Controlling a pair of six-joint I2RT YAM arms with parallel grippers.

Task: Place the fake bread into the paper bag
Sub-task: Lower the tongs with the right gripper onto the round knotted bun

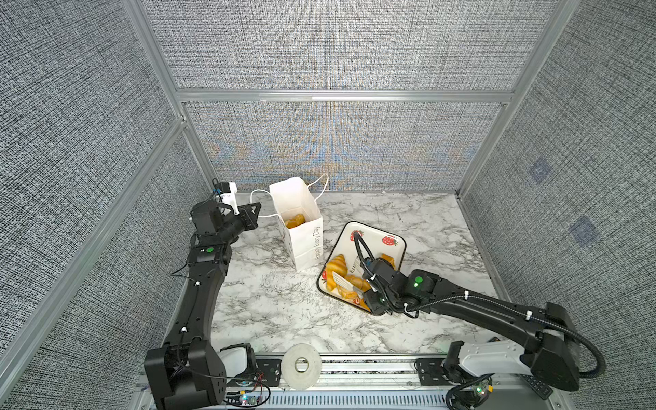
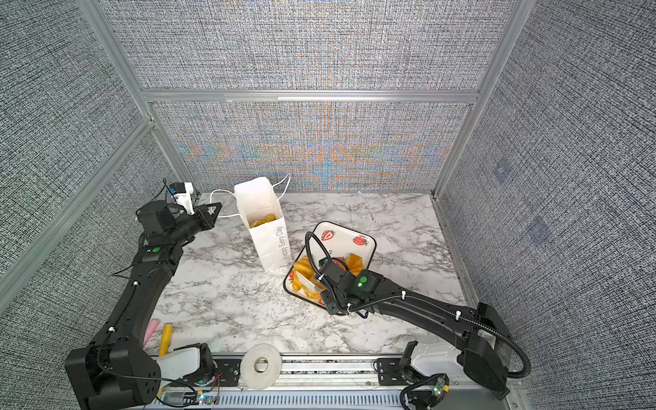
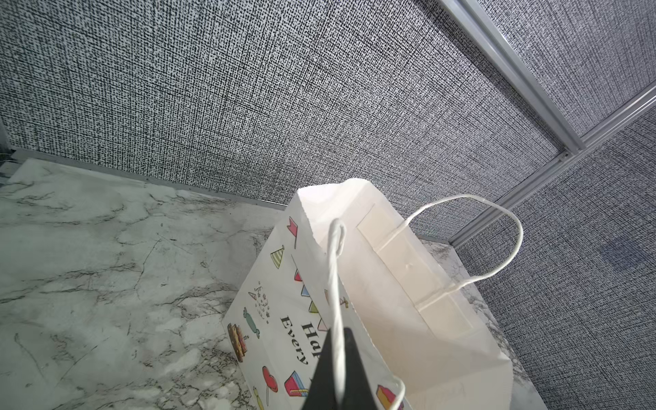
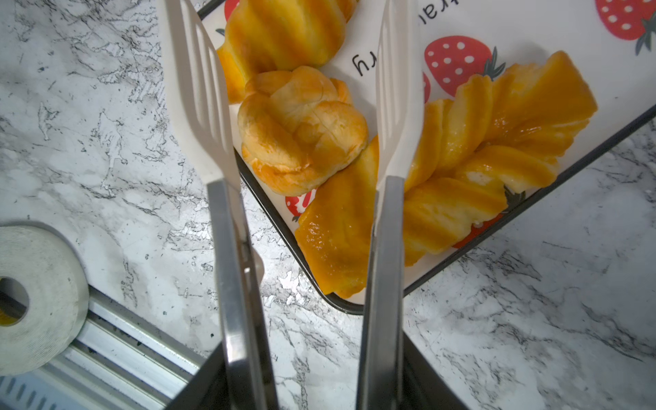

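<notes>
The white paper bag (image 1: 301,245) (image 2: 270,246) (image 3: 390,319) stands upright with its mouth open near the back of the table. One piece of fake bread (image 1: 296,220) (image 2: 262,220) lies inside it. My left gripper (image 1: 253,213) (image 2: 214,211) (image 3: 335,355) is shut on the bag's cord handle (image 3: 335,277), at the bag's left side. My right gripper (image 1: 349,284) (image 2: 307,282) (image 4: 287,35) carries white slotted tongs, held open over the strawberry tray (image 1: 372,238) (image 4: 532,28). A knotted roll (image 4: 301,127) lies between the blades. A ridged loaf (image 4: 497,142) and a croissant (image 4: 284,32) lie beside it.
A roll of white tape (image 1: 301,365) (image 2: 261,365) (image 4: 35,298) sits on the aluminium rail at the table's front edge. In a top view, a pink thing (image 2: 152,330) and a yellow thing (image 2: 165,337) lie by the left arm's base. Grey walls close in three sides.
</notes>
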